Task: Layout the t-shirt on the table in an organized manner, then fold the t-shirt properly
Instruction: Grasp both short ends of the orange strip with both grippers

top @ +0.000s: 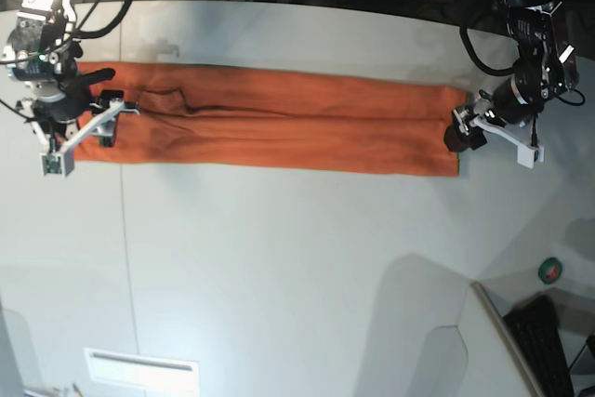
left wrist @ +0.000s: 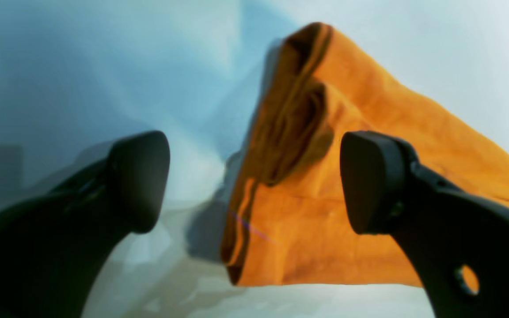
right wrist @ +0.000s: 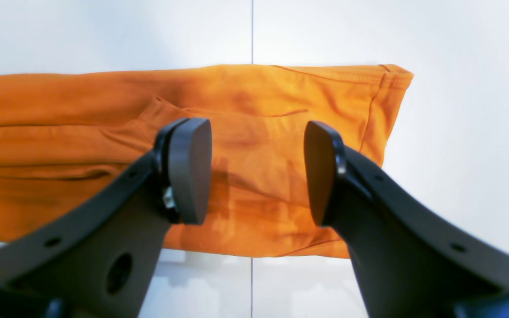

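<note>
My right gripper (top: 100, 118) hangs over the left end of the shirt (top: 279, 118) in the base view. Seen from its own wrist camera, my right gripper (right wrist: 256, 172) has its jaws spread apart with nothing between them; the orange cloth lies flat beneath, its hemmed end toward that picture's right, and a thin dark seam (right wrist: 252, 31) of the table (right wrist: 457, 132) runs straight under it.

The shirt is folded into one long, narrow band, stretched across the far part of the white table (top: 297, 258) from one arm to the other, with a few soft creases along its length.

At the band's right end sits my left gripper (top: 463, 132). From its wrist camera, my left gripper (left wrist: 254, 181) stands wide open, released, holding nothing. The shirt's (left wrist: 369, 176) folded end rises between and behind the pads, layered edges showing on its left side, the table (left wrist: 104, 66) pale and blurred around it. Whether a pad touches the cloth I cannot tell.
</note>
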Robot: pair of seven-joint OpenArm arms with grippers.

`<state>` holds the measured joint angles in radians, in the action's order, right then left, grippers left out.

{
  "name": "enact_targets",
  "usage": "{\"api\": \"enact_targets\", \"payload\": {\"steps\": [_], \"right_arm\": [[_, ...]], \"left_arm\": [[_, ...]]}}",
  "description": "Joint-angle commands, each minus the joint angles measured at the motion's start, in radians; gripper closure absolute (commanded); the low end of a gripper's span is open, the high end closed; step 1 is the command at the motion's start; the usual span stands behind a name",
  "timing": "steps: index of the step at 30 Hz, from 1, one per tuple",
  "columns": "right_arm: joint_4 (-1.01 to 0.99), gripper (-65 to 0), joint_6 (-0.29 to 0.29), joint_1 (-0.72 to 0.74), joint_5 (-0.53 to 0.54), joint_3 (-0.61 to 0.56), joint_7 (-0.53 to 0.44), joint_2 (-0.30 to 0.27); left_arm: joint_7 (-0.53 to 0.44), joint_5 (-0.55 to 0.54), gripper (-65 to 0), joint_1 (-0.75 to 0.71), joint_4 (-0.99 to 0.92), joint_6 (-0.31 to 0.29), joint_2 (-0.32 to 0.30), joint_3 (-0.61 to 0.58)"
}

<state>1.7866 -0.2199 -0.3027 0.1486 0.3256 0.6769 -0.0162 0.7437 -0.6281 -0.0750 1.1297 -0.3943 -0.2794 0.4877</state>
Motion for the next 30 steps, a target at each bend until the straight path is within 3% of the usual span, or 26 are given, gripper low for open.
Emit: {"api": "enact_targets", "payload": {"steps": [1,5,11,15,20,25,30], "right_arm": [[0.022,-32.0,-0.003,0.006,0.003,0.0,-0.019,-0.006],[0.022,-32.0,-0.003,0.006,0.003,-0.001,-0.019,-0.006],[0.023,-32.0,-0.003,0.004,0.003,0.004,-0.019,-0.006],[0.023,-32.0,-0.003,0.004,0.003,0.004,-0.018,-0.006],[0.023,-32.0,-0.003,0.004,0.003,0.004,-0.018,-0.006],[0.022,-32.0,-0.003,0.004,0.003,0.004,-0.018,-0.006],[0.02,-32.0,-0.003,0.004,0.003,0.004,-0.018,-0.006]], "left_arm": [[0.009,0.001,-56.9,0.004,-0.003,-0.004,-0.013,-0.011],[0.009,0.0,-56.9,0.022,-0.024,-0.004,-0.017,-0.085],[0.009,-0.002,-54.3,0.044,-0.063,-0.004,-0.016,-0.1],[0.009,0.0,-33.2,0.053,-0.099,-0.005,-0.016,-0.1],[0.004,0.001,0.0,0.077,-0.164,-0.005,-0.021,-0.09],[-0.134,0.014,0.0,0.088,-0.204,-0.005,-0.045,-0.106],[-0.171,0.035,0.0,0.071,-0.142,-0.004,-0.093,-0.149]]}}
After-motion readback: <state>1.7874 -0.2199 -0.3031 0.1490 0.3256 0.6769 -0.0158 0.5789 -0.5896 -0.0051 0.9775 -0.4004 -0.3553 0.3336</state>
